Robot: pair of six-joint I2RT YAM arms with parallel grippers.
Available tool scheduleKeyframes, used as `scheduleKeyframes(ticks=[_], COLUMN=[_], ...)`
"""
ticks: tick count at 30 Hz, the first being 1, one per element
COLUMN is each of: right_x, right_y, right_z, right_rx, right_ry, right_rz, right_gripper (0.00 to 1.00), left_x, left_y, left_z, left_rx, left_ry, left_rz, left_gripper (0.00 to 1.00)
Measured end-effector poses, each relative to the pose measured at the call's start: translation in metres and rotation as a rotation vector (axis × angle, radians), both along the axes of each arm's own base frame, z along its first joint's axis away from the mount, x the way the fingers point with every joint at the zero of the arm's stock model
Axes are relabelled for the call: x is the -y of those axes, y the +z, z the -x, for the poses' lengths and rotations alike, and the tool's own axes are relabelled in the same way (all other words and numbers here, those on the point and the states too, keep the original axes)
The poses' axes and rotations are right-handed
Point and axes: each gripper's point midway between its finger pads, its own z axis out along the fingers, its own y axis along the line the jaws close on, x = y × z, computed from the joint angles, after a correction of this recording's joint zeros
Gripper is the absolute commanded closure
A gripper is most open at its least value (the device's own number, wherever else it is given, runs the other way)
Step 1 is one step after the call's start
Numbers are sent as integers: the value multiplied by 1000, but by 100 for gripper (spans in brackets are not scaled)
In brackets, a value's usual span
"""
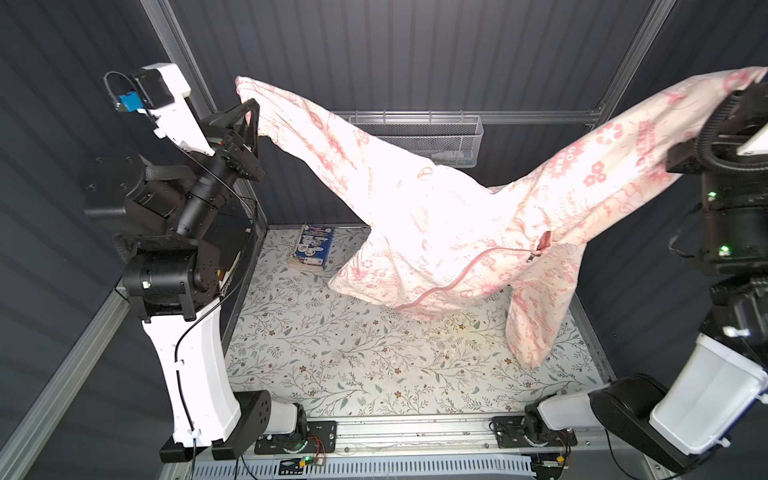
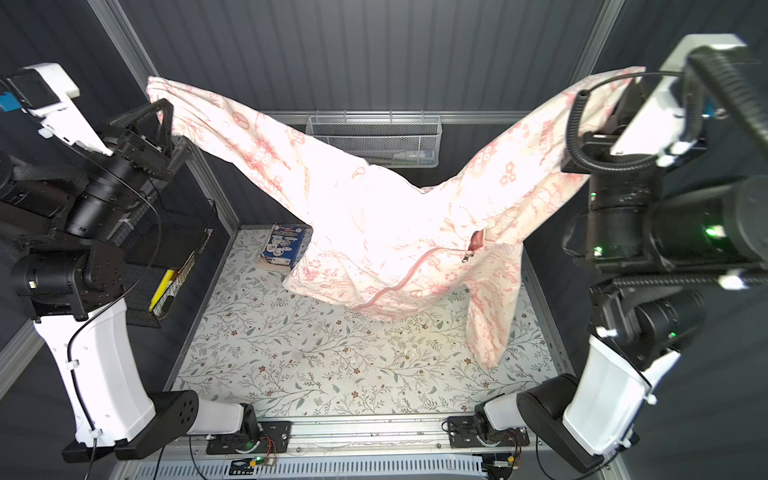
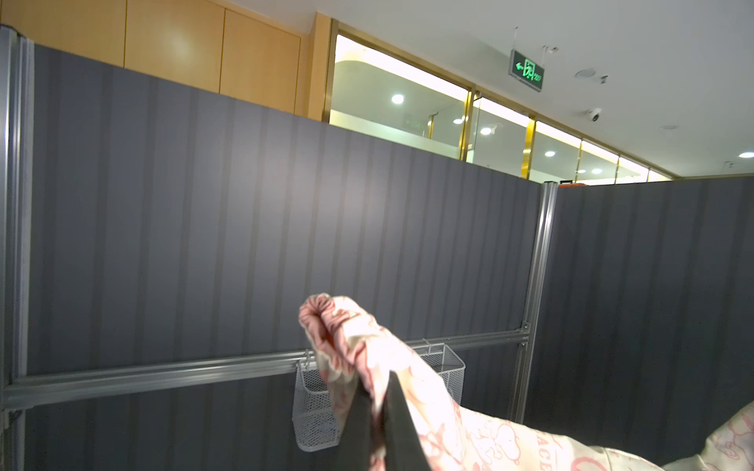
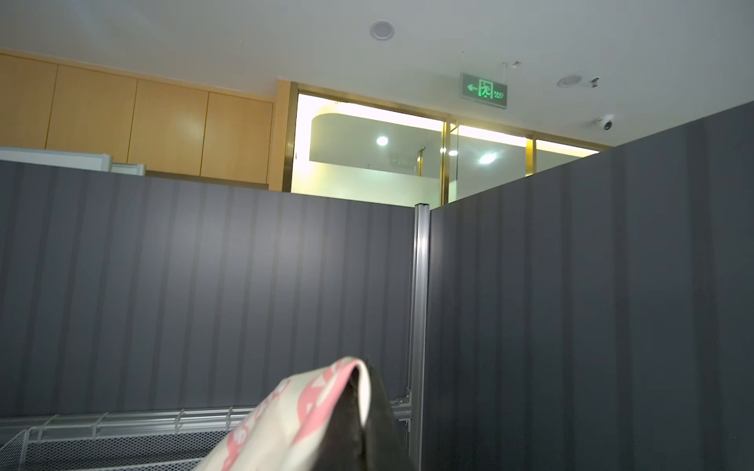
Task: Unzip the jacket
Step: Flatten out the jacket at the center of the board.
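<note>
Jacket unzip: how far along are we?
Done: jacket raised and spread in the air. In hand: left gripper shut on a cuff, right gripper shut on another fabric end. Left: the whole unzip; zipper looks closed from hem up to the pull, which hangs ungripped by the collar.

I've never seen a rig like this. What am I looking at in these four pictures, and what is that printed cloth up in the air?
These are two robot arms at a table, each ending in a two-fingered claw. Two pictures look down from a camera head above; the other two come from cameras on the arms' wrists and mostly show the booth walls. The cloth is a child's jacket, stretched between the arms: the left claw is shut on a sleeve cuff, the right claw on another edge. Its pink zipper looks closed. On the floral table lies a blue booklet; a wire basket hangs on the back wall.
</note>
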Motion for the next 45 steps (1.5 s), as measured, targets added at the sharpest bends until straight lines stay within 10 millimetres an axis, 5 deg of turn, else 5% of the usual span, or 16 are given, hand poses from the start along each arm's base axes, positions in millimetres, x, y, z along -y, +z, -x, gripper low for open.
scheduleKeyframes(ticks=[4, 7, 10, 13, 17, 20, 22, 24, 27, 29, 31, 34, 37, 41, 45], right_x=[11, 8, -9, -35, -68, -99, -118, -137, -153, -156, -151, -131, -111, -98, -111], right_y=[8, 4, -12, -54, -164, -293, -378, -461, -523, -529, -515, -477, -445, -442, -490], right_z=[20, 7, -39, -125, -268, -359, -390, -405, -408, -407, -406, -397, -367, -303, -231], right_rx=[41, 17, -65, -216, -507, -777, -941, -1096, -1218, -1229, -1201, -1131, -1092, -1125, -1260], right_ry=[-31, -38, -23, 29, 114, 205, 271, 326, 354, 346, 309, 233, 189, 188, 236], right_rz=[-13, -12, 2, 18, 21, 13, -6, -31, -68, -81, -96, -143, -200, -272, -348], right_gripper=[100, 100, 100, 100, 100, 98, 58, 14, 6, 7, 10, 15, 21, 36, 47], left_x=[1, -7, -20, -31, -48, -57, -59, -68, -79, -87, -95, -100, -97, -60, 12], left_y=[20, 20, 6, -42, -161, -299, -392, -473, -525, -521, -500, -450, -400, -365, -381], left_z=[25, 19, -15, -90, -223, -313, -342, -352, -351, -351, -350, -342, -327, -285, -244], left_rx=[57, 37, -37, -179, -444, -692, -852, -1000, -1103, -1092, -1046, -949, -845, -753, -746], left_ry=[-23, 15, 81, 156, 282, 355, 377, 416, 466, 492, 513, 521, 485, 330, 112], left_rz=[25, 68, 112, 134, 114, 67, 32, 9, 0, 12, 28, 36, 34, 0, -53], left_gripper=[100, 100, 100, 100, 100, 100, 69, 22, 1, 1, 1, 1, 1, 2, 10])
